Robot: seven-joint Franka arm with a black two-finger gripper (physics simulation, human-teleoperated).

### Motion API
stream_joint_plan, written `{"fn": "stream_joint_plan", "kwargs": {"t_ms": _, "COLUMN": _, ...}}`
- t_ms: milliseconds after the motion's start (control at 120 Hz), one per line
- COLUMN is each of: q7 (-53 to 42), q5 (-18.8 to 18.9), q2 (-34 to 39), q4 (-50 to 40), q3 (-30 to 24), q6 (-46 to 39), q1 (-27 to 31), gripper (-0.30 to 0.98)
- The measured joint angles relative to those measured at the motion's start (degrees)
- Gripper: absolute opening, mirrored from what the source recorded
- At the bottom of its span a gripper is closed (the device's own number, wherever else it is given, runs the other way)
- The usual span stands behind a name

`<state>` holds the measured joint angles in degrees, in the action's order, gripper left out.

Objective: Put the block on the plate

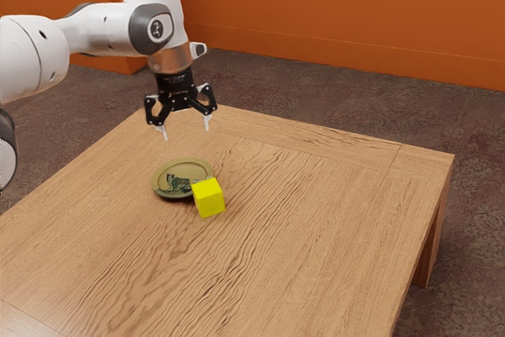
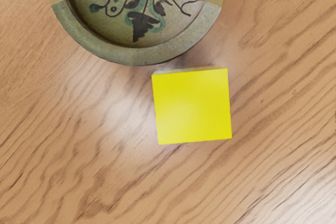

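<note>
Yellow block [image 2: 192,106], beside patterned plate [image 2: 137,56], perhaps touching

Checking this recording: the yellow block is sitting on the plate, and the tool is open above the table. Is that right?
Not quite: the yellow block is not on the plate but on the table beside it, as the wrist view shows. The tool is indeed open above the table.

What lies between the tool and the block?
Only air: in the wrist view nothing covers the block. In the exterior view, part of the plate shows between it and the open tool, but the plate lies low, on the table.
</note>
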<state>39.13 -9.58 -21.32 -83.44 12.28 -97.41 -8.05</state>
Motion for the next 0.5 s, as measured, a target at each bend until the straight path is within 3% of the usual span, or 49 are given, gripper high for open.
{"fn": "stream_joint_plan", "kwargs": {"t_ms": 500, "q7": 15.3, "q5": -0.3, "q2": -9.0, "q4": 1.4, "q3": 0.4, "q6": -5.3, "q1": -0.6, "gripper": 0.69}}
